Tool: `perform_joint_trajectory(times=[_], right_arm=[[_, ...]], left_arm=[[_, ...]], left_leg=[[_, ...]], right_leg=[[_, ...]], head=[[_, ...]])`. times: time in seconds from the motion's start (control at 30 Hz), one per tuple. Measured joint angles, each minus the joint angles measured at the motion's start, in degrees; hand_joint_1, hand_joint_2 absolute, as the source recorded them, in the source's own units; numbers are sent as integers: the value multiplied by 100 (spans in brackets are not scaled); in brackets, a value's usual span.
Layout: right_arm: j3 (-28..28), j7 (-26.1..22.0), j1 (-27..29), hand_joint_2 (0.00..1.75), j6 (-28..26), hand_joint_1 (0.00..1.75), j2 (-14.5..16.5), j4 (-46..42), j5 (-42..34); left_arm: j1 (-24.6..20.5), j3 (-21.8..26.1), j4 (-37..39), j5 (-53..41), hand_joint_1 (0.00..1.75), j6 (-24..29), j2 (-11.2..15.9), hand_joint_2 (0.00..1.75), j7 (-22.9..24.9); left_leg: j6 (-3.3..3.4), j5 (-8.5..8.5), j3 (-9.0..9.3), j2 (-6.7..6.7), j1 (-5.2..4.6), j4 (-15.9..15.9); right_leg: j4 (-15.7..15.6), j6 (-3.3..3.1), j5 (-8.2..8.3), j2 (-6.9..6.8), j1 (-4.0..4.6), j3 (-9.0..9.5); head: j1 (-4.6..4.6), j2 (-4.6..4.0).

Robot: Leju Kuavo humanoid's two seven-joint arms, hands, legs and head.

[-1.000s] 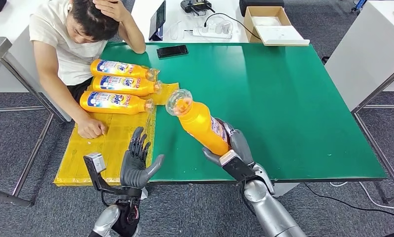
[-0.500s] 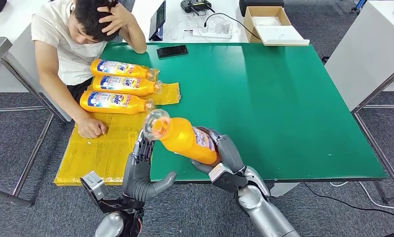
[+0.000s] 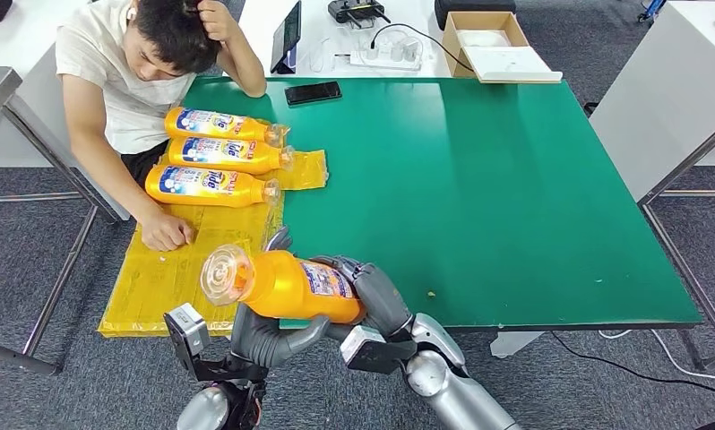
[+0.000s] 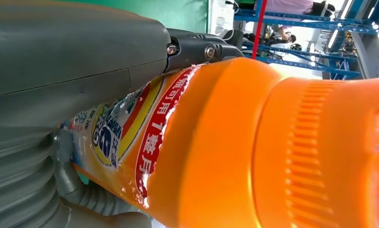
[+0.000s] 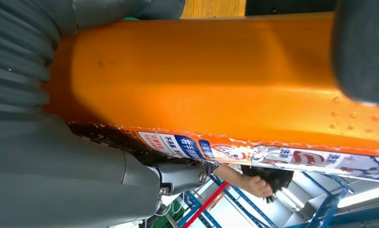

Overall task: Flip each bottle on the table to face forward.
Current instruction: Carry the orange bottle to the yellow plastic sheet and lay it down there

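One orange bottle (image 3: 291, 285) is tilted, cap end up, above the green table's (image 3: 515, 179) near edge, long axis running 3 to 9 o'clock, cap toward 9. Right hand (image 3: 376, 300) grips its base; left hand (image 3: 264, 333) cups underneath, fingers touching it.

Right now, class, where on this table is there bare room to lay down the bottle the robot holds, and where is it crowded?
Free: the green tabletop right of the yellow sheet, below the phone. Also free is the sheet's near part, below the person's fist. Crowded: the sheet's far end, where three bottles lie.
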Motion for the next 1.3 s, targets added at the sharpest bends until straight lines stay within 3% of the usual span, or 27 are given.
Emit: perform_joint_trajectory(times=[0.4, 0.47, 0.53, 0.6, 0.63, 0.73, 1.0, 1.2, 1.3], right_arm=[[175, 0, 0, 175, -37, 175, 40, 0, 145], [233, -2, -1, 175, -43, 166, 57, 0, 150], [284, -8, -3, 175, -38, 89, 67, 3, 118], [328, -14, -5, 175, -33, 10, 79, 19, 66], [349, -18, -5, 175, -33, 1, 86, 33, 47], [420, -52, -2, 175, -39, 0, 103, 90, 24], [511, -125, -2, 175, -179, 0, 129, 228, 27], [544, -125, 1, 175, -498, 0, 167, 298, 205], [556, -116, 22, 44, -968, 0, 187, 314, 544]], left_arm=[[-62, 14, 138, 473, 4, -155, -60, 175, 232], [-85, 23, 172, 634, 88, -268, -70, 175, 256], [-91, 34, 193, 806, 171, -376, -85, 175, 239], [-89, 53, 199, 933, 175, -417, -105, 175, 149], [-88, 72, 193, 986, 175, -408, -121, 175, 99], [-83, 160, 131, 1250, 175, -452, -176, 175, 61], [-61, 435, 76, 2116, 175, -1164, -190, 175, 411], [-29, 541, 77, 2195, 175, -1245, -190, 175, 456], [-14, 598, 86, 2216, 175, -1145, -190, 175, 480]], left_leg=[[0, 0, 0, 0, 1, 0], [0, 0, 0, 0, 1, 0], [0, 0, 0, 0, 1, 0], [0, 0, -1, 0, 1, 0], [0, 0, -1, 0, 1, 0], [0, 0, -1, 0, 1, 0], [0, 0, -1, 0, 1, 0], [0, 0, -1, 1, 1, 0], [0, 0, -1, 0, 1, 0]], right_leg=[[0, 0, 0, 0, 1, 0], [0, 0, 0, 0, 1, 0], [0, 0, 0, 0, 1, 0], [1, 0, 0, 0, 0, 0], [1, 0, 0, 0, 0, 0], [0, 0, 0, 0, 0, 0], [0, 0, 0, 0, 1, -1], [0, 0, 0, 0, 1, -1], [0, 0, 0, 0, 1, -1]], head=[[-1, 1], [-1, 1], [0, 1], [0, 0], [0, 0], [0, 2], [-1, 1], [-1, 1], [-1, 2]])
